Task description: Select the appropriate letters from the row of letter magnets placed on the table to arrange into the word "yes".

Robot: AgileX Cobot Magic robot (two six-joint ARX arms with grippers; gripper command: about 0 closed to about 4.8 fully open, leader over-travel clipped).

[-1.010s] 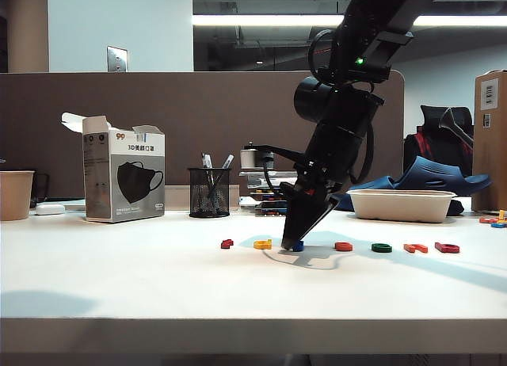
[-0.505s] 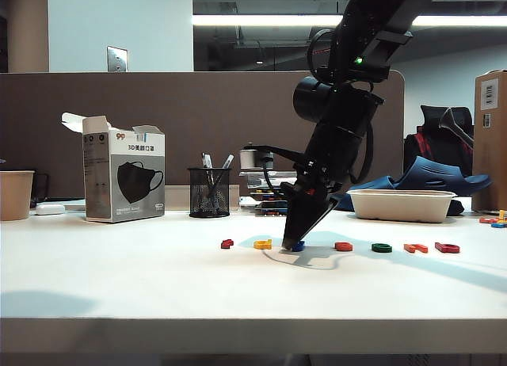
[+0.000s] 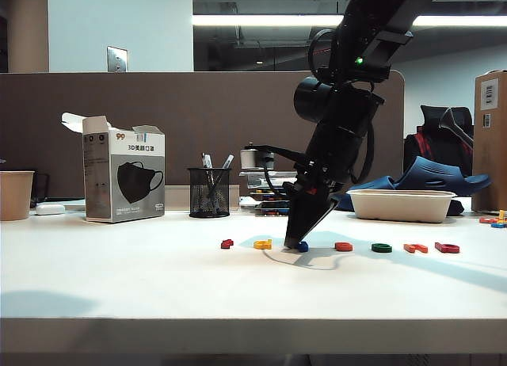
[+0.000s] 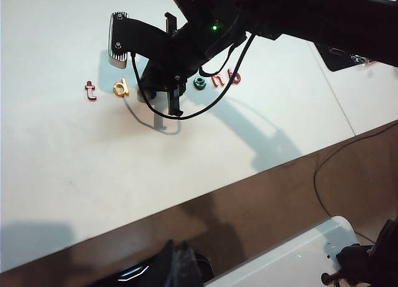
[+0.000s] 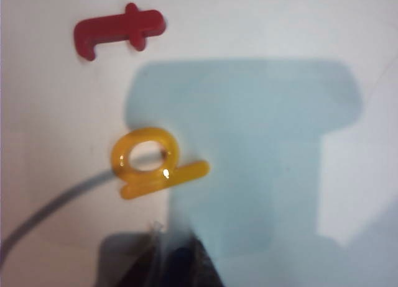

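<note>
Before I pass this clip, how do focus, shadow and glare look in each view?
Exterior view: sharp; ceiling strip light glares, right end effector casts soft shadow on the white table. Left wrist view: sharp, long arm shadow; left end effector dark at the bottom edge. Right wrist view: soft focus, yellow plastic letter shows a glint, large bluish shadow beside it.

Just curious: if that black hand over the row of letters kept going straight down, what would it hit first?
Most likely the blue letter: the right hand points down right at it, then the table.
</note>
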